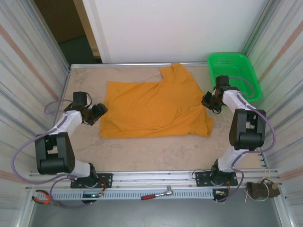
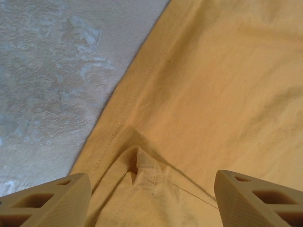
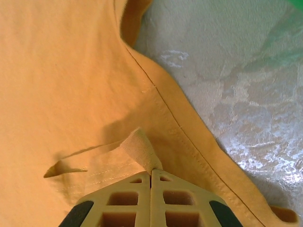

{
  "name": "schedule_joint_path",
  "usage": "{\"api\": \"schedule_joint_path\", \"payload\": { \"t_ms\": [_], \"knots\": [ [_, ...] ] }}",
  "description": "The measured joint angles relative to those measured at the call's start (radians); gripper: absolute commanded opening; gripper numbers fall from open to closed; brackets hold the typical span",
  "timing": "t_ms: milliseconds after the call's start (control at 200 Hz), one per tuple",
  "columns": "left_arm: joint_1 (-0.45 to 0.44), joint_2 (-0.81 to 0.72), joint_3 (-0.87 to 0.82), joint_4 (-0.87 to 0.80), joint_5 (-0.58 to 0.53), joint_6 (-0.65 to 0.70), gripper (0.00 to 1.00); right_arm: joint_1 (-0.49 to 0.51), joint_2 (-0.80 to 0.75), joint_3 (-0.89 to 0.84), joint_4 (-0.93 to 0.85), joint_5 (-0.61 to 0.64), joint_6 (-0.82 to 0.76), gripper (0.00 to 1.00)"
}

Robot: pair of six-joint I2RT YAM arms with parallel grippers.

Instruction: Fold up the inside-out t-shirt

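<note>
Your inside-out t-shirt (image 1: 156, 106) lies spread on the bench (image 1: 142, 156), in the middle and a little toward the far side, with a plain orange face up. One sleeve (image 1: 177, 73) points at the far edge, and the cloth is mostly flat with a few creases on the right half.

Your left end effector (image 1: 97, 112) sits at the shirt's left edge, just beside the cloth. In the left wrist view its fingers (image 2: 47, 201) stand wide apart, released, and nothing is gripped between them. A stitched hem (image 2: 125, 106) runs diagonally ahead of them, and a small folded-over corner of fabric (image 2: 137, 165) lies in the gap, nearer the left-hand finger. You cannot tell from these views whether the fingertips touch the cloth or hang above it.

Your right end effector (image 1: 208, 100) is at the shirt's right edge, near the green basket (image 1: 234, 71) in the far right corner. In the right wrist view its fingers (image 3: 128, 203) are pressed together, clenched on a small ridge of orange fabric (image 3: 139, 146) that rises into the tips. That pinch sits just inside the hemmed edge (image 3: 189, 142), with bare bench beyond it to the right. A shallow wrinkle (image 3: 66, 168) runs away from the pinch to the left.
</note>
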Motion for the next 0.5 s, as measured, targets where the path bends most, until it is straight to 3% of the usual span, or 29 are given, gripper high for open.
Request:
{"api": "schedule_joint_path", "payload": {
  "t_ms": [240,361,401,501],
  "knots": [
    [-0.071,0.079,0.008,0.002,-0.034,0.043,0.7,0.0,-0.001,-0.029,0.0,0.0,0.0,0.0],
    [-0.079,0.133,0.013,0.012,-0.051,0.054,0.63,0.0,-0.002,-0.029,0.0,0.0,0.0,0.0],
    [-0.081,0.152,0.018,0.016,-0.055,0.056,0.57,0.0,-0.002,-0.029,0.0,0.0,0.0,0.0],
    [-0.087,0.191,0.031,0.028,-0.059,0.063,0.15,0.0,-0.002,-0.029,0.0,0.0,0.0,0.0]
  ]
}}
